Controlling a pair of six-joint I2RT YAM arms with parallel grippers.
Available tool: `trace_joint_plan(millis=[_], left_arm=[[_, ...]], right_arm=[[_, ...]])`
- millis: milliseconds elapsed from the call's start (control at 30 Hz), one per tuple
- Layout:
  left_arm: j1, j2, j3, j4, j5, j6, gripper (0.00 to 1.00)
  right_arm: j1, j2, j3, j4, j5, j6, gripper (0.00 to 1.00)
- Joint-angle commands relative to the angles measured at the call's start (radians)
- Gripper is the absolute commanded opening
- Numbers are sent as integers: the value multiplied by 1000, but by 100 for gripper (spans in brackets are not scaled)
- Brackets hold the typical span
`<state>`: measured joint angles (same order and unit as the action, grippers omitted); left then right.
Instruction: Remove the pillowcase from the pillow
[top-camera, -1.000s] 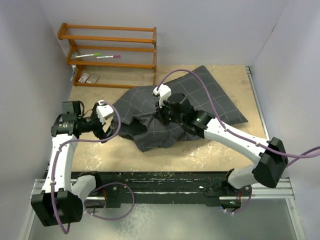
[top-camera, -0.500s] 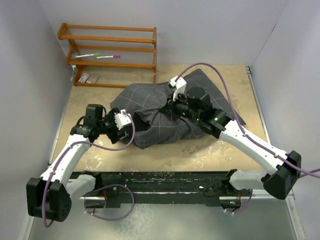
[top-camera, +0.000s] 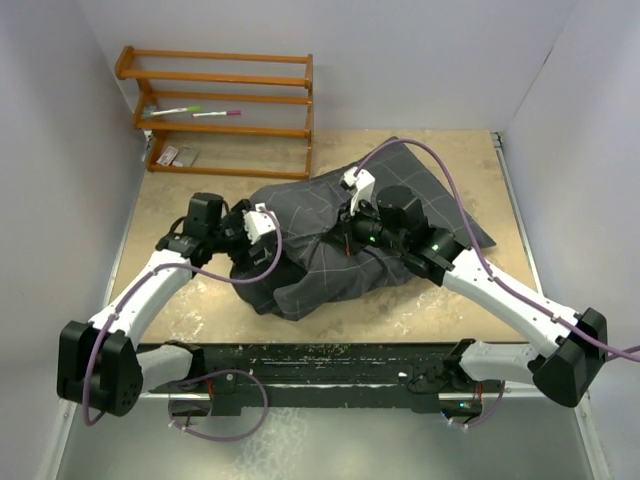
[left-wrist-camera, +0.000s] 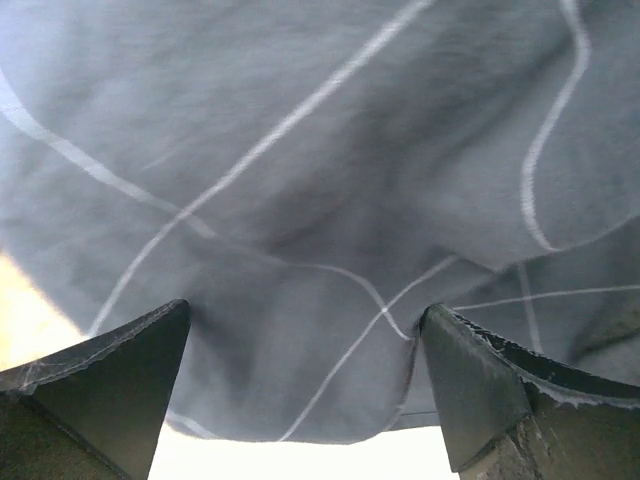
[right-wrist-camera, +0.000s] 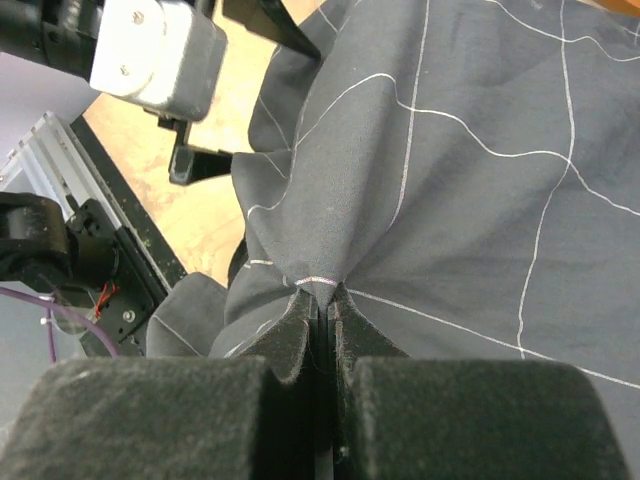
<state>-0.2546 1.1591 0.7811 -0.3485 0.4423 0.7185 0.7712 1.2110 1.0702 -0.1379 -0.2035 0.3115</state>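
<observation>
Overhead: pillowcase (top-camera: 330, 240) heaped at the middle of the table (top-camera: 170, 200), trailing toward the far right corner; how the jaws stand is unclear from above.
Left wrist view: left gripper (left-wrist-camera: 305, 310) spread wide, cloth sagging between its fingers, unclamped.
Right wrist view: right gripper (right-wrist-camera: 322, 300) pinched tight on a pillowcase fold, creases fanning out.
Pillowcase: charcoal, pale grid, crumpled.
</observation>
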Motion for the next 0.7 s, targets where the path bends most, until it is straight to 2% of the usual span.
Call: trace_joint_plan(millis=[0,100,167,233,267,333,400,467,633,667], left_arm=[[-37,55,76,-155,152,5,98],[-37,43,85,-119,140,2,87],[-37,50,90,-89,117,-11,64],[-39,58,102,-50,70,-51,32],[-39,56,111,-26,38,-76,21],[-38,41,151,-13,-11,-106,8],[-37,19,205,-34,-37,-118,0],[-37,-11,266,-60,-49,-124,0],[-37,-55,430,-200,-26,-161,0],[-37,-60,460,-216,-14,-166,0]], right_arm=[[-11,-72,14,78,-33,21,0],[-17,-88,5,56,-32,15,0],[-19,-100,-3,49,-31,16,0],[-21,-108,-11,45,-29,19,0],[-20,-112,-14,41,-23,20,0],[-21,-118,-20,26,-4,17,0],[-20,-120,-26,8,25,10,0],[-20,-114,-31,-12,67,2,4],[-6,-96,-20,-16,172,-80,44],[2,-89,-8,-18,199,-83,50]])
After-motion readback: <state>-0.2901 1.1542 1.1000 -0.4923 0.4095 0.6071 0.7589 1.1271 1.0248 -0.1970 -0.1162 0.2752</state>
